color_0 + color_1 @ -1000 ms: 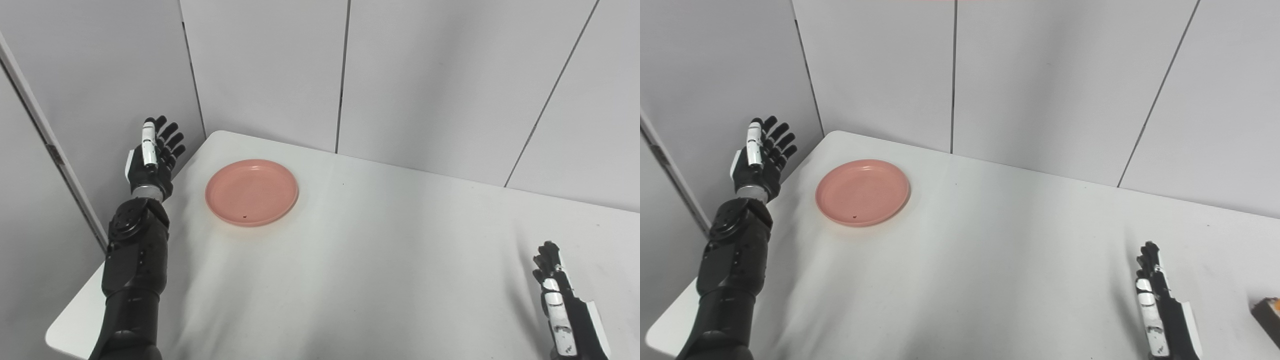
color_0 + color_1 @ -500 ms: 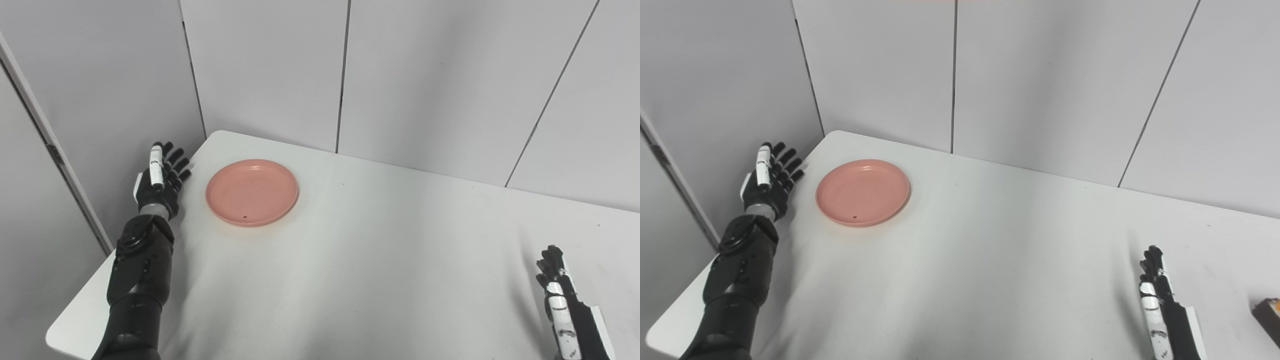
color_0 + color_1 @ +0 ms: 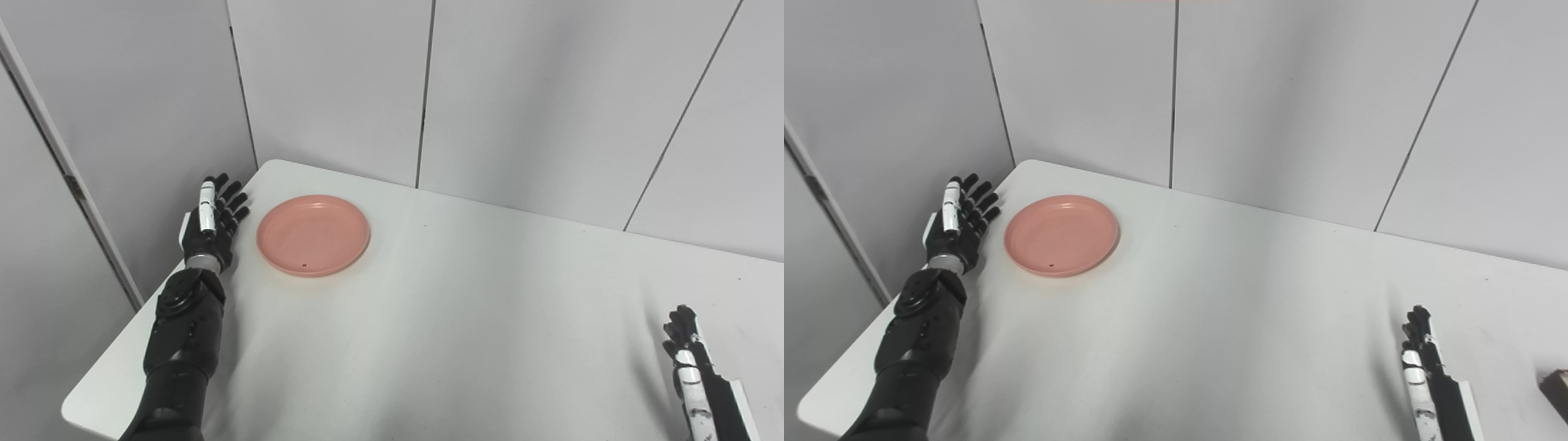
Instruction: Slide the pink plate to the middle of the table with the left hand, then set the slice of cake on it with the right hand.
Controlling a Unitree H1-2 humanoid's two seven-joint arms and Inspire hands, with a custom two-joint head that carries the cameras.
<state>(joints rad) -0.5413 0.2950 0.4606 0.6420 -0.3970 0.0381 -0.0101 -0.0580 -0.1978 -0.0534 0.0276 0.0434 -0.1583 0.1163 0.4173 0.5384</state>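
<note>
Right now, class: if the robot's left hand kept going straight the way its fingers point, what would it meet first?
Probably nothing on the table: the left hand points toward the far corner, passing left of the pink plate. The grey wall panel seems next, though depth is unclear.

plate (image 3: 313,234): pink, one dark speck | table (image 3: 441,318): white | hands (image 3: 211,225): black, white panels | wall (image 3: 520,92): grey

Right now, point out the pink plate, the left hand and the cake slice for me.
pink plate (image 3: 313,234): left eye view, centre of its bare dish.
left hand (image 3: 210,225): left eye view, back of the hand.
cake slice (image 3: 1557,386): right eye view, dark corner at the frame edge.
</note>
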